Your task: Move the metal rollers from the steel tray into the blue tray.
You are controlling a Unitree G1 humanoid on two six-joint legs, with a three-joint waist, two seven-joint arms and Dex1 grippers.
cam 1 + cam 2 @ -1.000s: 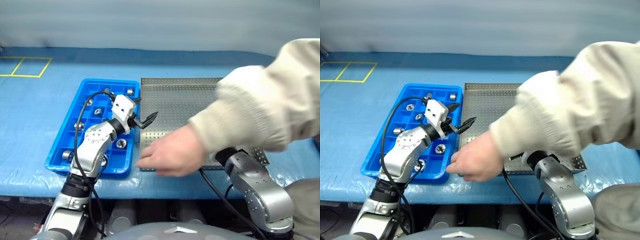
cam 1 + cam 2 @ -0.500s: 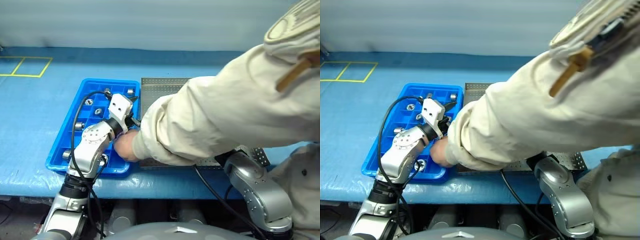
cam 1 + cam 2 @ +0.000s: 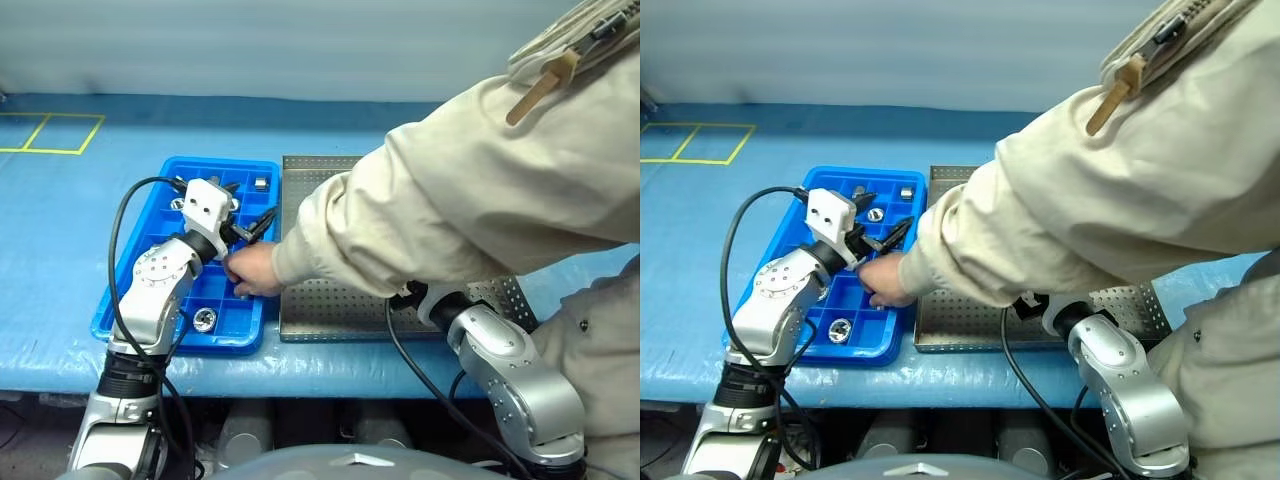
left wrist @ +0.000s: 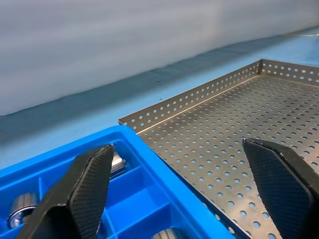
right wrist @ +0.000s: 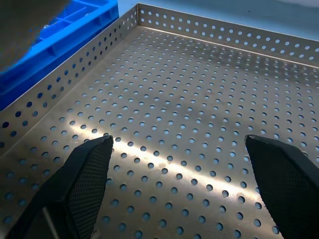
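Left pincer (image 3: 252, 226) apart | right pincer (image 5: 184, 164) apart | sleeve (image 3: 440, 200) hides steel tray (image 3: 330, 310) middle

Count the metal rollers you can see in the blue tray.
At least 5: one metal roller in the far right corner, one towards the far left, one in the far middle, one near the front edge, one partly showing beside the robot's left arm. More may be hidden under the robot's left arm and the person's hand.
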